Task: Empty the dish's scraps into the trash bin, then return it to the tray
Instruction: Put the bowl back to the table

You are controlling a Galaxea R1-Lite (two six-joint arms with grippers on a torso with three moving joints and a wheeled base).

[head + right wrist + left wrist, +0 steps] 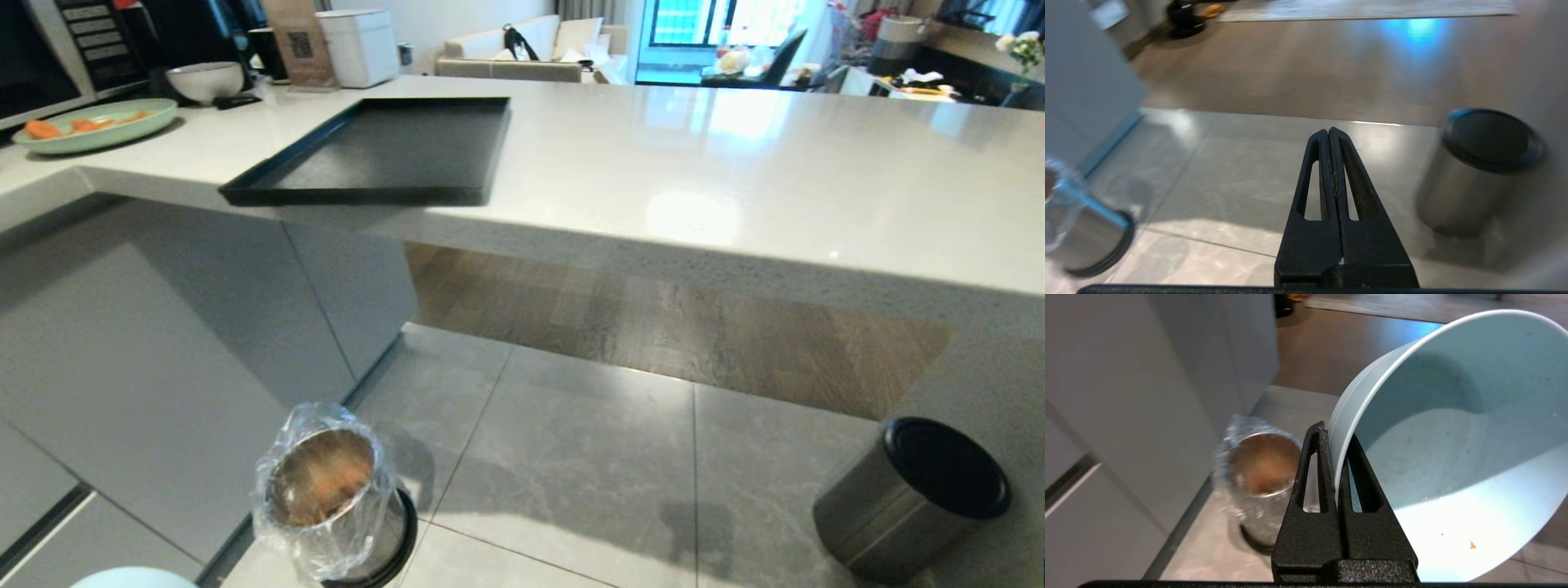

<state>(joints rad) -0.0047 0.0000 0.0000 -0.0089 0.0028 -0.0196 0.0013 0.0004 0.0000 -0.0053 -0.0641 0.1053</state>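
Left hand (1337,457) clamped on the small pale blue round dish's (1453,457) rim.
Beyond it stands the shiny bag-lined metal trash bin (1257,473); right hand (1329,163) pressed together, bare floor around.

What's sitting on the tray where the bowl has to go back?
Nothing visible: the tray on the counter is bare. The left tool holds the bowl low beside the bin.
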